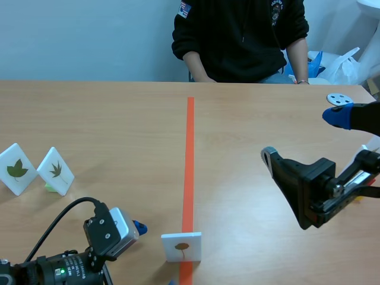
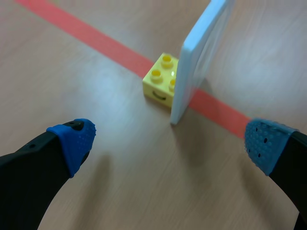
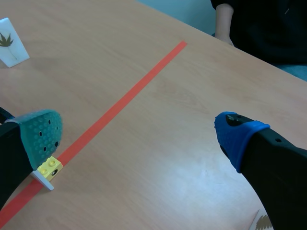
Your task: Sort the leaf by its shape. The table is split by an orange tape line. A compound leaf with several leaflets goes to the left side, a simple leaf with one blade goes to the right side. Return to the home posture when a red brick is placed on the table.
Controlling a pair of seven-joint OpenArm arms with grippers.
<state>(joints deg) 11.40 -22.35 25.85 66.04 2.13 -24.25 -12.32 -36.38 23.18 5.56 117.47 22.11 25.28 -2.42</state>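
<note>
A white card with a brown single-blade leaf (image 1: 181,246) stands on the orange tape line (image 1: 189,154) near the table's front edge. In the left wrist view the card (image 2: 201,62) is edge-on, held upright by a yellow brick (image 2: 160,81). It stands just ahead of my open left gripper (image 2: 170,141), and nothing is between the fingers. My left gripper (image 1: 138,227) sits low, left of the card. My right gripper (image 1: 304,136) hangs open above the table's right side. From the right wrist, the card and brick (image 3: 48,172) lie beside my open right gripper (image 3: 139,136).
Two more white leaf cards (image 1: 15,169) (image 1: 56,171) stand at the left side of the table. Part of another leaf card (image 3: 263,223) shows under the right gripper. A person (image 1: 240,35) sits across the table. A plastic bag (image 1: 347,65) lies at the far right.
</note>
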